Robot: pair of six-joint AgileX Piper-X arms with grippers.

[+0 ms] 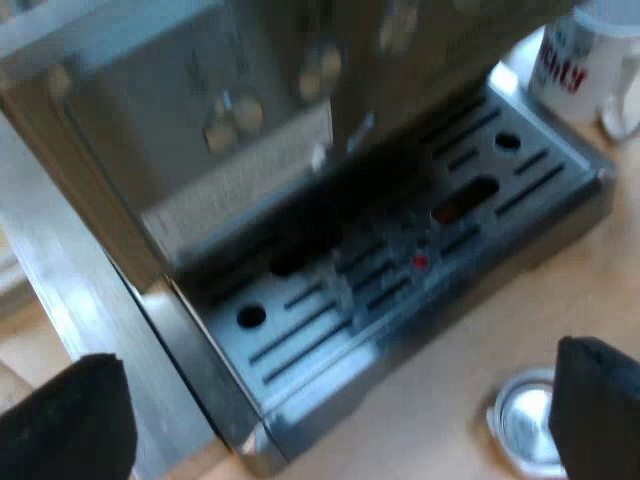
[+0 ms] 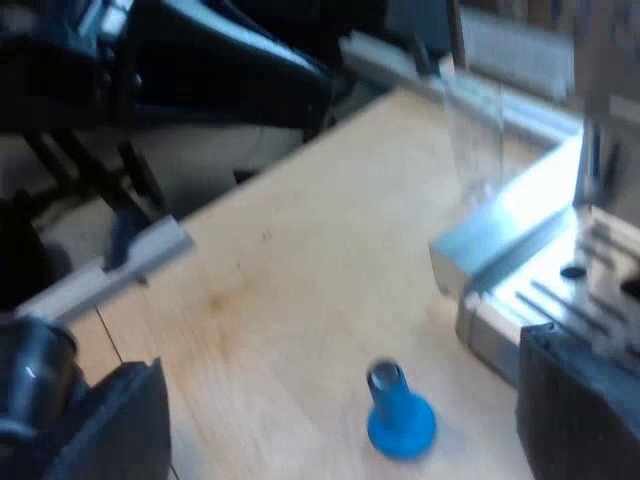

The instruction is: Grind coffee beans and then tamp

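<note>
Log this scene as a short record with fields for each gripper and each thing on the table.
Left gripper: open, empty, facing the espresso machine's drip tray
Right gripper: open, empty, above the wooden table
Blue tamper: standing on the table near the right gripper, untouched
Measuring glass: on the table by the machine's corner
Mug: white, red lettering, beside the machine
Round metal piece: on the table by the left gripper, too blurred to identify
</note>
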